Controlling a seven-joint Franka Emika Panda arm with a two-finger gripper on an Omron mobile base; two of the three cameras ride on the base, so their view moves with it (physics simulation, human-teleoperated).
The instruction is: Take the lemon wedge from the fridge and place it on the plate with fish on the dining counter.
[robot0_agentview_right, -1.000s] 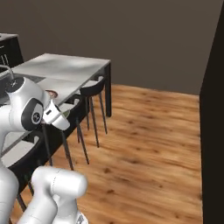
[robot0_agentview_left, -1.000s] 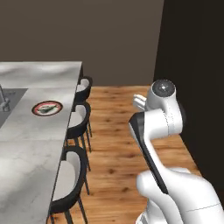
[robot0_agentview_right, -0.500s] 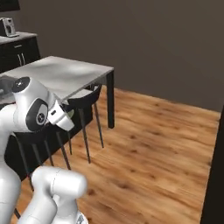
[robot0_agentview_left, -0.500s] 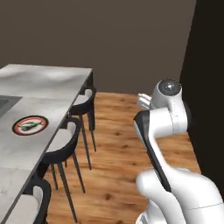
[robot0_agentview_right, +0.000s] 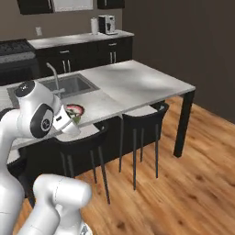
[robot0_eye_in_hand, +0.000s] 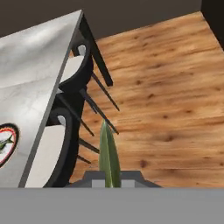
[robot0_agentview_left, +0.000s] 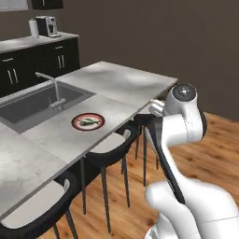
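1. Claw (robot0_eye_in_hand: pixel 109 181) is clamped narrow on the lemon wedge (robot0_eye_in_hand: pixel 109 154); in the hand view the thin green-yellow sliver sticks up from between the tips.
2. Below the claw in the hand view: wooden floor (robot0_eye_in_hand: pixel 175 96), not the desk.
3. The desk (robot0_agentview_left: pixel 116 88), white-grey marbled, sits to the left of the claw in the hand view; its edge runs diagonally.
4. Plate with fish (robot0_agentview_left: pixel 87 122) lies on the desk, well apart from the claw; in the hand view only its rim and part of the fish (robot0_eye_in_hand: pixel 5 141) show at the far left edge.
5. Right base view: plate (robot0_agentview_right: pixel 75 111) is partly hidden behind the arm's wrist.
6. Sink (robot0_agentview_left: pixel 42 100) with faucet (robot0_agentview_left: pixel 50 86) is inset in the desk, beyond the plate from the claw's side.
7. Dark stools (robot0_agentview_left: pixel 112 149) tucked along the desk edge, between claw and plate; two seats seen in the hand view (robot0_eye_in_hand: pixel 72 70).
8. Claw itself is not clear in the base views; the arm's wrist (robot0_agentview_left: pixel 156 108) hangs off the desk edge, over the stools.
9. Back counter with black cabinets (robot0_agentview_right: pixel 87 55) is far behind the desk.
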